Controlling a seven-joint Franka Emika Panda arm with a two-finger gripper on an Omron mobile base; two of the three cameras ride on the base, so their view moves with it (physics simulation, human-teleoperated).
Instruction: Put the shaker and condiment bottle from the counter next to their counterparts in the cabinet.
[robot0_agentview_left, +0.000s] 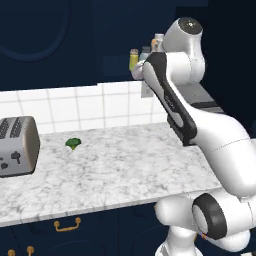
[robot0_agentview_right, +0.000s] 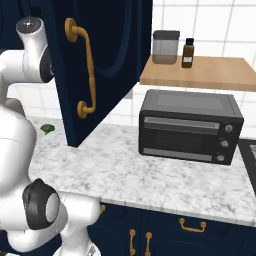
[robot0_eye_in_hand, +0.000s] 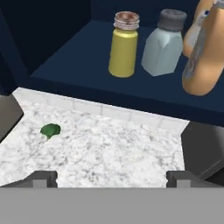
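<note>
Marbled stone runs the length of the counter (robot0_agentview_left: 120, 165), backed by white tile, with dark navy cabinetry above and navy drawers with brass handles below. From the left base view a grey toaster (robot0_agentview_left: 17, 146) sits at the counter's left end, and a small green broccoli floret (robot0_agentview_left: 73, 143) lies near the tiles. The arm reaches up toward the cabinet (robot0_agentview_left: 60, 40), hiding most of the shelf; only the shaker (robot0_agentview_left: 133, 59), the grey-green one beside it and the top of a bottle peek out beside the arm.

The hand view fills in what that view hides — the shaker (robot0_eye_in_hand: 123, 45) stands upright on the navy shelf, just beside the pale grey-green shaker with a dark cap (robot0_eye_in_hand: 164, 43). To their right stand two orange bottles, overlapping at the frame edge: the nearer one (robot0_eye_in_hand: 205, 54) is large and cropped, so I cannot tell which is the slim condiment bottle. The gripper (robot0_eye_in_hand: 112, 177) shows both fingertips spread wide, with nothing between them.

The right base view alone shows the open cabinet door (robot0_agentview_right: 97, 65) with its brass handle, a black toaster oven (robot0_agentview_right: 189, 126), and a wooden shelf (robot0_agentview_right: 200, 72) carrying a grey jar (robot0_agentview_right: 165, 47) and a small brown bottle (robot0_agentview_right: 188, 53).
</note>
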